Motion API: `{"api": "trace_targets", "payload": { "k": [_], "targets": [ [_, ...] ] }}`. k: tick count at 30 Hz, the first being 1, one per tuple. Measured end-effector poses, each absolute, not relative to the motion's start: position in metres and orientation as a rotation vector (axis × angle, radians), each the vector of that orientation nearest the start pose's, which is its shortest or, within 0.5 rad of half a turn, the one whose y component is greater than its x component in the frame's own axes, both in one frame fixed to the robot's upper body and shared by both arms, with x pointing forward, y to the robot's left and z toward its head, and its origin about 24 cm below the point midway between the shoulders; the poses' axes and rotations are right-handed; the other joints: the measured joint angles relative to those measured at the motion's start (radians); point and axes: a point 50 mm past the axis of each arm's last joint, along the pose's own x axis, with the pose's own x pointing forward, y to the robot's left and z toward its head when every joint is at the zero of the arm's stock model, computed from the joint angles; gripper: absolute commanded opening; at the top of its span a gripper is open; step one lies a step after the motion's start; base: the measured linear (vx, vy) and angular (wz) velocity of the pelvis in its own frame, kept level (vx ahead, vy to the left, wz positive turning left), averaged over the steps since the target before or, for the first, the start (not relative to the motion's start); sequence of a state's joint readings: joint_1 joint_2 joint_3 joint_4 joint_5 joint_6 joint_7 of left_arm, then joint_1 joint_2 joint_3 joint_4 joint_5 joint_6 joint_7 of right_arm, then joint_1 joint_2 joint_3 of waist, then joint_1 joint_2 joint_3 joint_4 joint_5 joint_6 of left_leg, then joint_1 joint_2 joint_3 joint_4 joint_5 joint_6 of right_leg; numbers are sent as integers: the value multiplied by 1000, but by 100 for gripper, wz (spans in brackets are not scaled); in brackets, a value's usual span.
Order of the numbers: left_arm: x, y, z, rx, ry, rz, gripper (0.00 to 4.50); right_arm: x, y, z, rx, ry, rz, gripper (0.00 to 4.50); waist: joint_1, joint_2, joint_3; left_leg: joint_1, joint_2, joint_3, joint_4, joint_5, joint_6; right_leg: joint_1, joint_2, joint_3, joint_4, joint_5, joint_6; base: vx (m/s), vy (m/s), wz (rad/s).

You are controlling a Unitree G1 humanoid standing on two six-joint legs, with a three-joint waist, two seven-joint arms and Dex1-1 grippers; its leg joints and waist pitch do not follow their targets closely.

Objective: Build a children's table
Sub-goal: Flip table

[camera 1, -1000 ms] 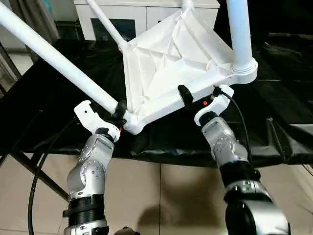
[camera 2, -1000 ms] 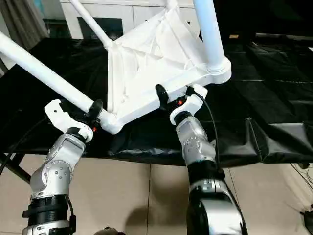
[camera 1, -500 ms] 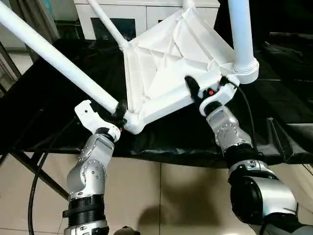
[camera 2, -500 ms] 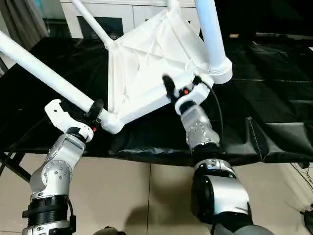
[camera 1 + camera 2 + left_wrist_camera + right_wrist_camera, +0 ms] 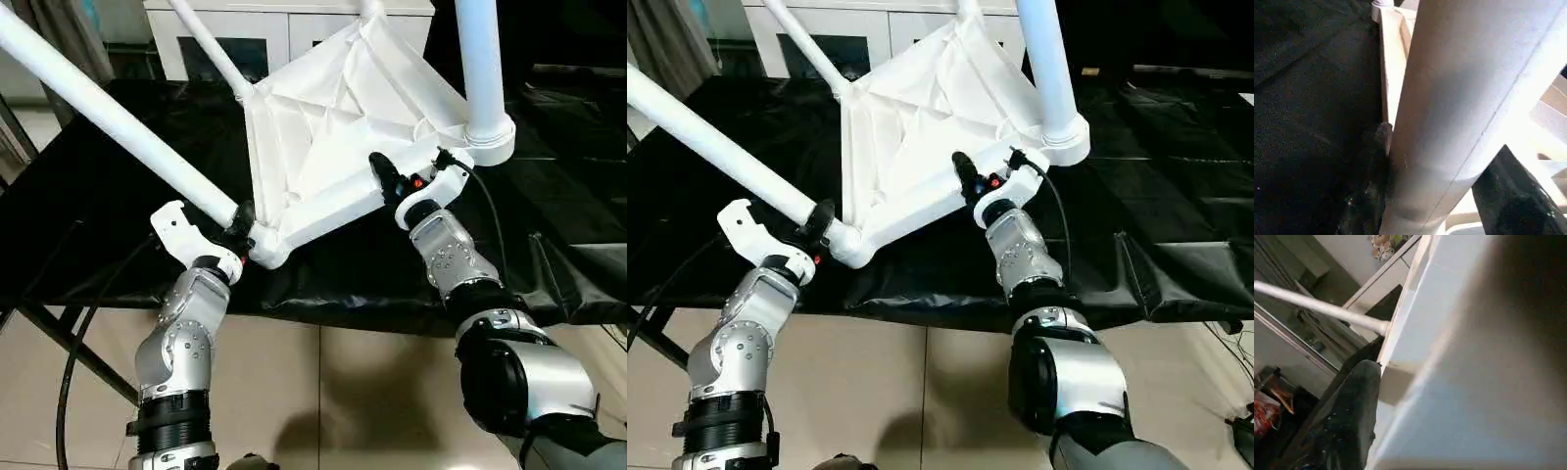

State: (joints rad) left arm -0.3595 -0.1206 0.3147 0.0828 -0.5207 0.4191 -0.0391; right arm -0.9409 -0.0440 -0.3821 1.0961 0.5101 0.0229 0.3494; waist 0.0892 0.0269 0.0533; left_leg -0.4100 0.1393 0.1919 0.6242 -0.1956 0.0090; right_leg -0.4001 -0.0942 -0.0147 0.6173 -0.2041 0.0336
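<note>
**Two grippers now bracing the upturned table**

Two grips are taking hold at once. The right gripper (image 5: 404,182), which a second ago was standing wide open just below the near edge of the tabletop (image 5: 338,117), has moved up and is pinching that rim, one black finger (image 5: 382,174) lying over the ribbed underside. The left gripper (image 5: 238,223) is staying clamped around the slanting leg (image 5: 108,113) right where it enters the near corner socket (image 5: 266,245).

The tabletop is being held tilted, underside facing the robot, above the black-covered bench (image 5: 118,186). Another leg (image 5: 480,59) is standing seated in the right corner socket, and a thinner-looking one (image 5: 211,47) is rising from the far corner. With both arms now steadying the piece, the robot is probably preparing to press the held leg home or to turn the table over.

Behind the work, the white cabinet (image 5: 245,34) is standing close, and the long legs could swing against it during any turn.
</note>
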Motion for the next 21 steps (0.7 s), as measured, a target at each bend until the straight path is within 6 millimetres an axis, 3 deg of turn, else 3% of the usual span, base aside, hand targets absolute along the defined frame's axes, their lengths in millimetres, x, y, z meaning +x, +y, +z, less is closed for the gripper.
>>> {"api": "trace_targets", "payload": {
  "k": [2,4,10,16,21],
  "targets": [
    [313,144,78,-748,108,-73,284,396,-124,92,721,91,260,245,0,0,0,-1,2,4,0,0,0,-1,0,0,0,0,0,0,0,0],
    [313,146,78,-769,103,-73,317,396,-125,90,736,96,255,239,0,0,0,-2,3,6,1,0,0,-3,0,0,1,0,-1,0,0,0],
    [312,148,79,-812,93,-73,354,396,-127,89,764,89,242,236,3,0,0,-10,6,7,9,1,2,-9,0,-2,9,0,-1,0,0,0],
    [312,150,80,-823,79,-74,402,396,-133,89,764,86,226,233,11,0,0,-10,7,10,10,2,2,-9,-1,-1,10,2,-3,0,0,0],
    [304,159,92,-769,-9,-112,407,399,-146,97,716,64,213,233,24,0,0,-11,7,12,10,4,4,-9,-2,-1,10,2,-4,0,0,0]
  ]
}}
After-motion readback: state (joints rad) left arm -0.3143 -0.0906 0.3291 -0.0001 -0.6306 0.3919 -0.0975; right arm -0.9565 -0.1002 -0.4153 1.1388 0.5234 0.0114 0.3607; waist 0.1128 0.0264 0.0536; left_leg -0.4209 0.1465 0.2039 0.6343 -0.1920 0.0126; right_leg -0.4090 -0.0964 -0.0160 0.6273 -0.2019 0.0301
